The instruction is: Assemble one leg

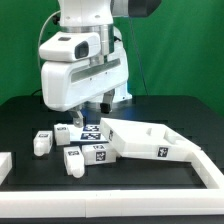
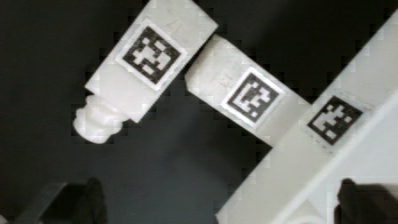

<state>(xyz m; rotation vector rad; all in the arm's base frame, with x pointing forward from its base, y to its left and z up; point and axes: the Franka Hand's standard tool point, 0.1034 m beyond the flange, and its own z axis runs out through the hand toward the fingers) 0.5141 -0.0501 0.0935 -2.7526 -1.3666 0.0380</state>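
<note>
Tool: tool [image 1: 100, 104] [image 2: 217, 203] hangs above the bench [image 1: 160, 108], jaws wide, nothing held.
Leg: leg [image 1: 90, 131] [image 2: 146, 60] lies flat on the bench below the tool, tag up, apart from both fingertips [image 2: 71, 200] and not between them.
Leg neighbour: tray-like piece [image 1: 160, 150] [image 2: 267, 110] just beside the leg; cannot tell whether they touch.
Other blocks: similar blocks [image 1: 42, 141] lie near, toward the exterior view's left.
</note>
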